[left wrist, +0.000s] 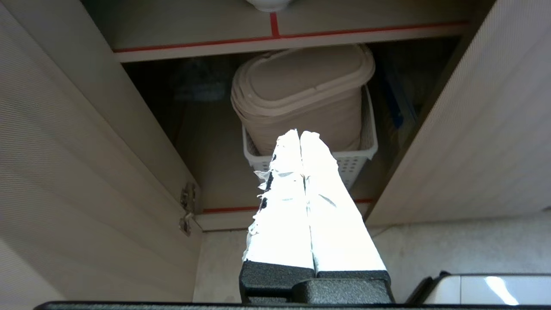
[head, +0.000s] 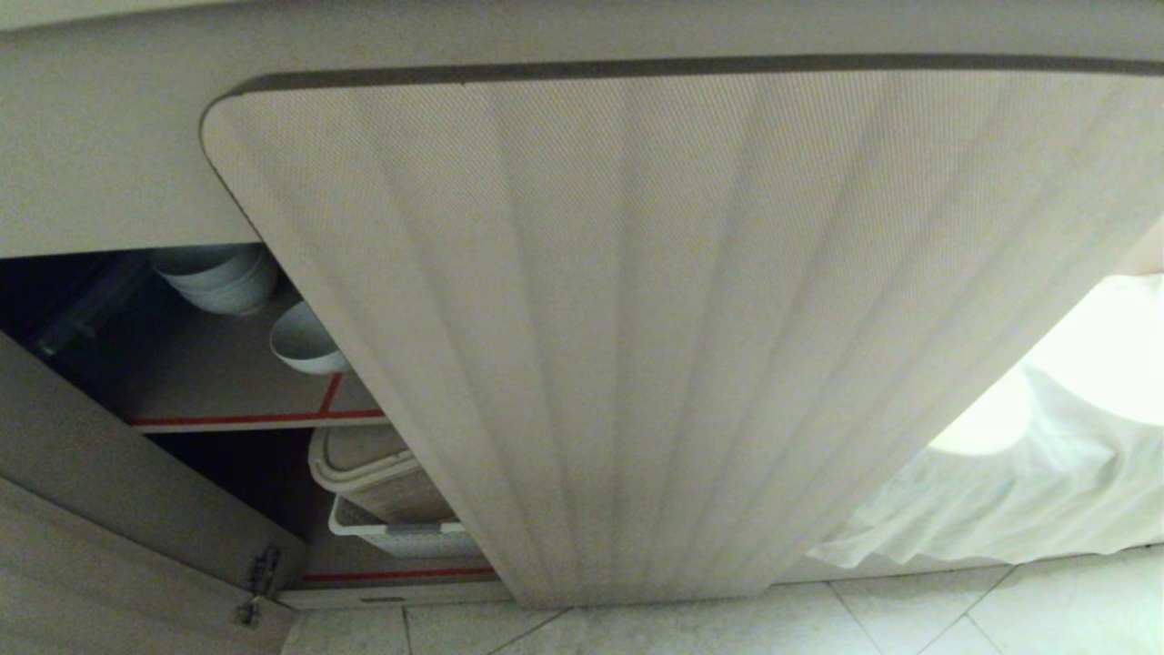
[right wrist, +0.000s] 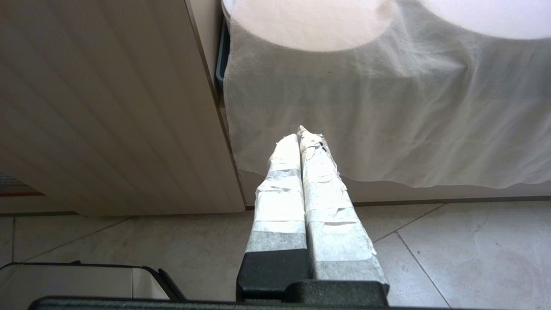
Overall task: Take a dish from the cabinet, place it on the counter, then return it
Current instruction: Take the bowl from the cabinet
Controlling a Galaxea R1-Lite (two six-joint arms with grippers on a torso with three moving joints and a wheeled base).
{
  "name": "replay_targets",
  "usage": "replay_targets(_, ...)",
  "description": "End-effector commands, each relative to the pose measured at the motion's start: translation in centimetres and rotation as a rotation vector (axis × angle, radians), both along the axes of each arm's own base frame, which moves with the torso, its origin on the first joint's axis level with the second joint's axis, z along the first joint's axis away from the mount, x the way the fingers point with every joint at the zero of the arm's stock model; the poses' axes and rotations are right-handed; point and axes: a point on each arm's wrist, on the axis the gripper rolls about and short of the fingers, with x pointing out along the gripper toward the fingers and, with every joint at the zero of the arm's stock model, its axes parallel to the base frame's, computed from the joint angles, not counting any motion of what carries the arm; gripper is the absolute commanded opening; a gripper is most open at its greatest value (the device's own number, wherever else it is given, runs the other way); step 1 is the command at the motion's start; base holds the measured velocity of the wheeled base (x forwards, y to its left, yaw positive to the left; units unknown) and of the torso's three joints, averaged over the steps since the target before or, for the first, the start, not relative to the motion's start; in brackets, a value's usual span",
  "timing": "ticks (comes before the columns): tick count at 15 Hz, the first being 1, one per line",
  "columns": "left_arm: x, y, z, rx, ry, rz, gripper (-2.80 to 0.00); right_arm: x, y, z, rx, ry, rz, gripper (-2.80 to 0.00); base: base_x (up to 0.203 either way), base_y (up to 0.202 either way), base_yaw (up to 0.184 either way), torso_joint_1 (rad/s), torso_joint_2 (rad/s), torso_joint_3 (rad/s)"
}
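The cabinet (head: pixel 255 420) stands open, with its ribbed door (head: pixel 637 318) swung wide across the head view. On the upper, red-taped shelf sits the dish (head: pixel 305 341), a small white bowl, near the front edge. Only its underside (left wrist: pixel 269 3) shows in the left wrist view. My left gripper (left wrist: pixel 300 133) is shut and empty. It is low before the opening and points at the lower shelf. My right gripper (right wrist: pixel 299 133) is shut and empty, facing a hanging cloth beside the door. Neither arm shows in the head view. The counter's top is out of view.
Stacked bluish-white bowls (head: pixel 218 277) sit behind the dish. A beige lidded bin (left wrist: pixel 301 90) fills a white basket (left wrist: pixel 357 161) on the lower shelf. The other door (head: pixel 91 509), with a metal hinge (head: pixel 259 582), flanks the opening. A white cloth (right wrist: pixel 387 107) hangs above the tiled floor (right wrist: pixel 452 258).
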Motion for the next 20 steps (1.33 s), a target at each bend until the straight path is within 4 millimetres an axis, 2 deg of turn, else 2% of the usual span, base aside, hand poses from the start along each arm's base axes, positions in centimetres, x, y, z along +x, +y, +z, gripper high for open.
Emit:
replay_targets(1,-0.1,0.0,0.5,-0.005,-0.018,0.005,-2.8,0.0,0.0,0.0,0.0,0.0,0.0,-2.8,0.0,0.0,0.0,0.0,0.0,0.0)
replay_targets(3,-0.5,0.0,1.6,-0.056,-0.05,0.022,-2.8,0.0,0.0,0.0,0.0,0.0,0.001,-2.8,0.0,0.0,0.0,0.0,0.0,0.0)
replay_targets(7,-0.3,0.2,2.3,-0.137,0.028,0.082,-2.8,0.0,0.0,0.0,0.0,0.0,0.0,-2.8,0.0,0.0,0.0,0.0,0.0,0.0)
replay_targets(13,3.1,0.3,5.1,-0.447,0.22,0.195,-2.8,0.0,0.0,0.0,0.0,0.0,0.001,-2.8,0.0,0.0,0.0,0.0,0.0,0.0)
replay_targets(17,4.4,0.3,5.2,-0.585,0.289,0.204,-2.8,0.0,0.0,0.0,0.0,0.0,0.001,-2.8,0.0,0.0,0.0,0.0,0.0,0.0)
replay_targets(20,5.4,0.2,4.9,-0.622,0.27,0.163,-2.8,0.0,0.0,0.0,0.0,0.0,0.0,-2.8,0.0,0.0,0.0,0.0,0.0,0.0)
